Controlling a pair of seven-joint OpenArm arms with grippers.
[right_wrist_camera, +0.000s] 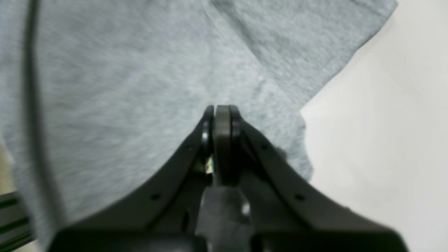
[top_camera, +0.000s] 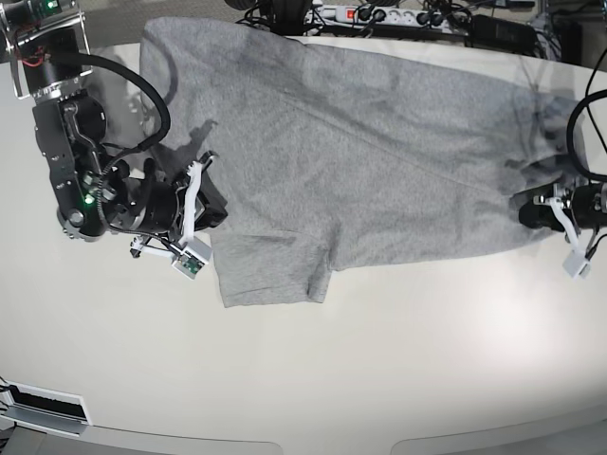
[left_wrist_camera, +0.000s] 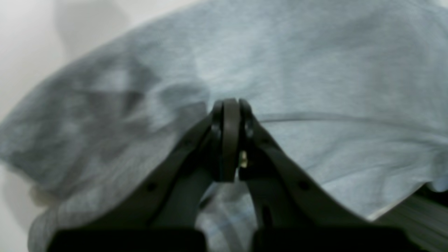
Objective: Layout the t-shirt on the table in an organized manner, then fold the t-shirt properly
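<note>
The table [top_camera: 379, 360] lies bare and wide in front of the shirt [top_camera: 379, 142], giving free passage there. Behind the shirt, a power strip [top_camera: 379, 16] and cables [top_camera: 493, 24] crowd the far edge. The 2 arms flank the shirt's ends.

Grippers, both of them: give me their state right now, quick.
Left gripper: shut and empty, above the t-shirt.
Right gripper: shut and empty, above the t-shirt.

Even, bright overhead light; soft glare on the glossy desk [top_camera: 398, 379]. Both wrist views are blurred, soft shadows throughout.
</note>
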